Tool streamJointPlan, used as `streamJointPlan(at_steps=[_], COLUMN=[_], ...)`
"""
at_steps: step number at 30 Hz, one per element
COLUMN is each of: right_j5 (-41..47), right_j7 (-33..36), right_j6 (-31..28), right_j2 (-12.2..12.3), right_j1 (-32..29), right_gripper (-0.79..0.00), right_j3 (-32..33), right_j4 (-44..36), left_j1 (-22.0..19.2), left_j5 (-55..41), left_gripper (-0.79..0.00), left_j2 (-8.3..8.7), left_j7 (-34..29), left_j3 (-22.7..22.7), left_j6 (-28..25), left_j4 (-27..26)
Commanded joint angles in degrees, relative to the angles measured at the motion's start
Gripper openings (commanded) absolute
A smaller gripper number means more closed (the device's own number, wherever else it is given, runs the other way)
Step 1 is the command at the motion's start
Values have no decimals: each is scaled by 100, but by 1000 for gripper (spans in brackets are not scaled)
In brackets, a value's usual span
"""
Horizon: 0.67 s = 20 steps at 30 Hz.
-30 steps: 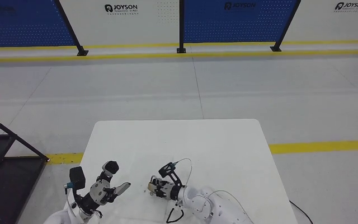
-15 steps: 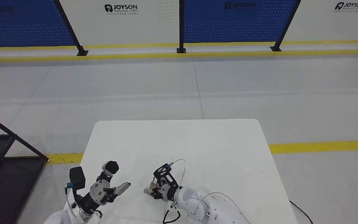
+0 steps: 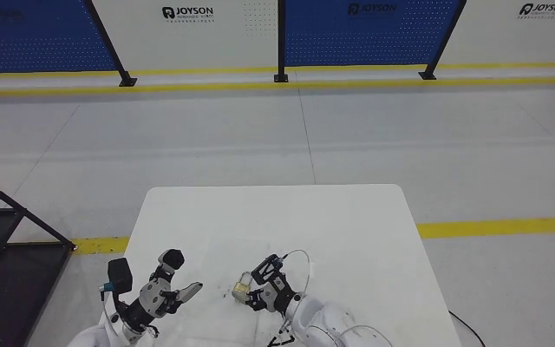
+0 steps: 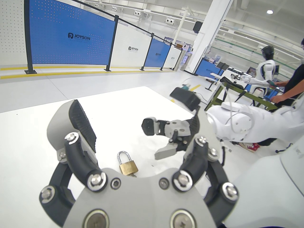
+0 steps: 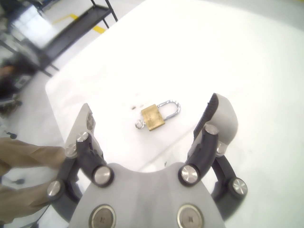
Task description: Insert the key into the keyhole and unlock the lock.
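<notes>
right gripper (image 5: 152,104) fingers spread, by the table's (image 3: 347,225) near edge | lock (image 5: 152,117) flat just ahead, between both grippers | left gripper (image 3: 185,273) fingers apart, near the left near corner | white tabletop runs wide to the far edge | lock: brass body, silver shackle looks closed, small silver key (image 5: 139,124) at its base

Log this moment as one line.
padlock flat on table | key at its base | left gripper open | right gripper open
</notes>
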Motion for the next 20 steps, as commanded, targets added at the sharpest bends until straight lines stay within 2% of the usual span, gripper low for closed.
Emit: streamJointPlan(at_steps=[1,3,6,17,20], right_j5=[-138,-239,-246,-239,-254], right_j7=[-96,-293,-320,-292,-327], right_j6=[-286,-441,-454,-440,-399], right_j2=[153,265,272,265,286], right_j1=[-514,-936,-1032,-932,-917], right_gripper=[0,0,-1,0,0], right_j3=[407,752,809,751,864], right_j4=[-593,-1039,-1141,-1035,-1013], left_j1=[0,0,0,-1,-69], left_j5=[0,0,0,0,70], left_gripper=[0,0,0,0,0], left_j2=[0,0,0,0,-20], left_j7=[0,0,0,0,-63], left_j3=[0,0,0,0,15], left_j6=[0,0,0,1,155], left_j4=[0,0,0,0,-2])
